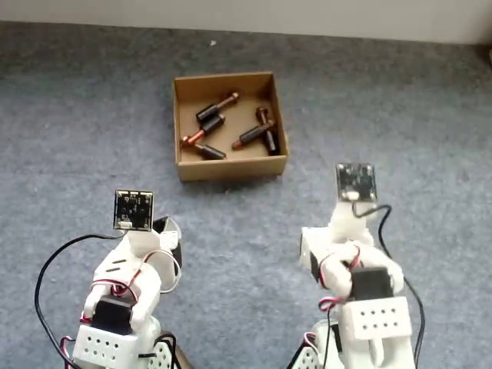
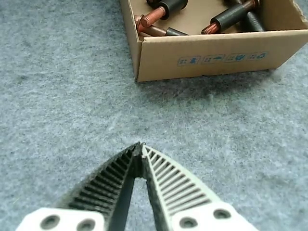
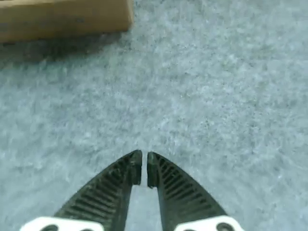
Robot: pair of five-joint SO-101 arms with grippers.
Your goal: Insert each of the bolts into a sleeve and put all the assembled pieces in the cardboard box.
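The open square brown cardboard box sits on the grey carpeted bench, toward the far side and midway between the two arms. Inside it lie several copper-coloured bolts pushed into black cylindrical sleeves, scattered at different angles on the box floor; one pair lies near the middle and another near the opposite wall.

The white left arm is at the near edge of the bench. The left gripper hangs over bare carpet well short of the box's front wall. Its ribbed fingers are clenched tip to tip with nothing between them. The bolt ends show above the box rim, well apart from the fingertips.

The white right arm stands beside the left one. The right gripper also points at bare carpet, and its black fingers are closed to a thin slit, grasping nothing. A corner of the box lies off to one side, well apart from them.
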